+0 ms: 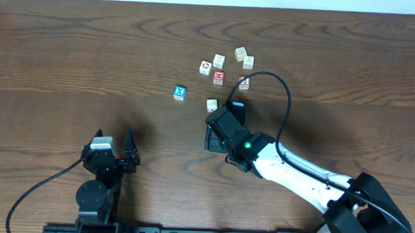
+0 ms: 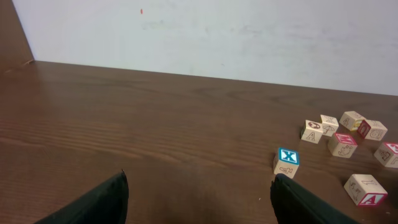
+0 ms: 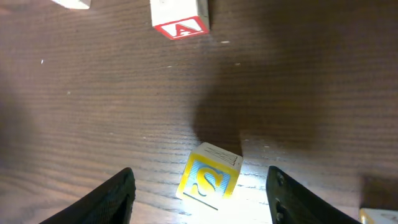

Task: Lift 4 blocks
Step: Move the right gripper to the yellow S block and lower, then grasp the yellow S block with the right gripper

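A yellow block [image 3: 208, 180] with an "S" on a blue face lies tilted on the table between the fingers of my right gripper [image 3: 200, 180]. The jaws stand open, with a gap on each side of it. Overhead, my right gripper [image 1: 223, 116] hides this block. Just beyond it sits a white block with a red "A" [image 3: 180, 17] [image 1: 212, 104]. Farther back lies a loose cluster of blocks [image 1: 226, 67], among them a pale yellow one [image 1: 241, 53] and a white one with a red mark [image 1: 244, 82]. My left gripper [image 1: 115, 137] [image 2: 199, 186] is open and empty, well to the left.
A blue cube with a white X [image 1: 180, 93] [image 2: 287, 162] sits left of the cluster. A red-topped cube [image 1: 218, 78] lies inside it. The right arm's black cable [image 1: 284, 91] arcs over the table beside the blocks. A white wall [image 2: 205, 37] stands behind the table.
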### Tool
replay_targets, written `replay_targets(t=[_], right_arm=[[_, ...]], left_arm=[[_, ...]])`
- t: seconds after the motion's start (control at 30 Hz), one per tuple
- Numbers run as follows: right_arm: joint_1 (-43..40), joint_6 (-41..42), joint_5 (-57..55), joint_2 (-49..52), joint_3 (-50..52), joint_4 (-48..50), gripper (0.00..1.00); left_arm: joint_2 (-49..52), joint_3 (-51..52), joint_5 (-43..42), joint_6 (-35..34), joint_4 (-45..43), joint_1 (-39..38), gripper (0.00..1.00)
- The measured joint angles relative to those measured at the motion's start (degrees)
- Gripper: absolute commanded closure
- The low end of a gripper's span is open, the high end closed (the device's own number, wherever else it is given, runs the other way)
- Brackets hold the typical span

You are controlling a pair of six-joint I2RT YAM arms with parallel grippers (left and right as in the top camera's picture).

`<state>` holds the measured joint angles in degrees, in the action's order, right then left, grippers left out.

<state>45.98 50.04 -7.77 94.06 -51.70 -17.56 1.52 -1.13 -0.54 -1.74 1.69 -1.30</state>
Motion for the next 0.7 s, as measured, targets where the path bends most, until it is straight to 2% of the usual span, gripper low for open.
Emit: replay_targets(t=[0.2,0.4,0.7], right_arm=[[0.0,3.39,-0.22,2.73,0.0,0.15,0.38],[0.0,4.59,-0.13,5.68,0.0,0.5,0.47],[0.02,3.96,-0.17,6.23,0.0,3.17,0.74]], left_arm=[[0.0,0.0,0.0,0.0,0.0,0.0,0.26],[0.0,0.0,0.0,0.0,0.0,0.0,0.27],[0.0,0.0,0.0,0.0,0.0,0.0,0.26]])
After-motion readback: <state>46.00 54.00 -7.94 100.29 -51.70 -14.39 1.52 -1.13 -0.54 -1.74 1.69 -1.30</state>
